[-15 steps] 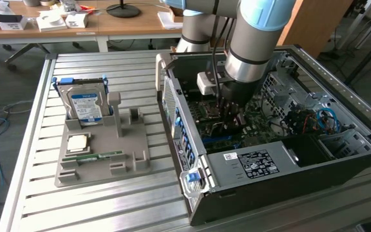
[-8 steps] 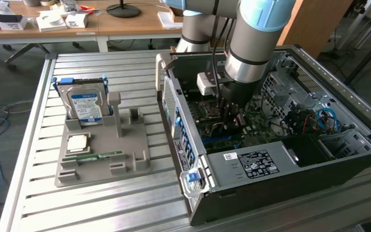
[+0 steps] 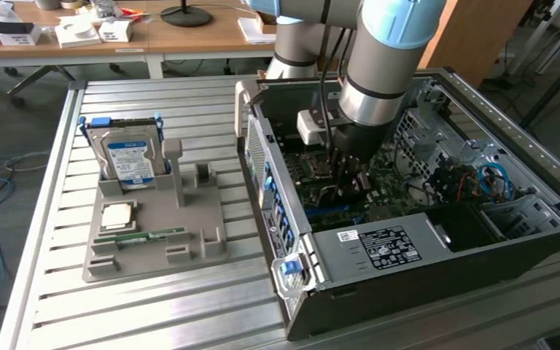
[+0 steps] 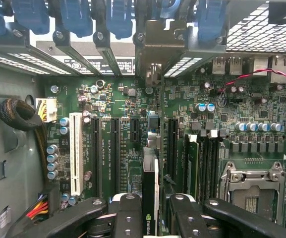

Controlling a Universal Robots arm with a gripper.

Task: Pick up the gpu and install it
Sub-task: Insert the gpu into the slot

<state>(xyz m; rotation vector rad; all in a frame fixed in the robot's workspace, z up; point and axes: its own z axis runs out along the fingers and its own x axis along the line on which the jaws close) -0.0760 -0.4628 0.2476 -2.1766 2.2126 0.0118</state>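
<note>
At the exterior view's left, a grey holder (image 3: 154,233) on the desk (image 3: 56,306) carried a hard drive (image 3: 129,157). At about three o'clock from it, the arm reached into the open computer case (image 3: 416,240). In the wrist view, the fingers (image 4: 128,218) were clamped on the gpu (image 4: 149,193), a thin dark card seen edge-on, upright above the green motherboard (image 4: 133,124), near a white slot (image 4: 76,152).

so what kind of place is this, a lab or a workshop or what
Probably a robotics lab or test cell set up for PC assembly. An open computer case lies on a slatted metal table, a grey parts fixture holds a hard drive, and cluttered wooden desks stand behind.
</note>
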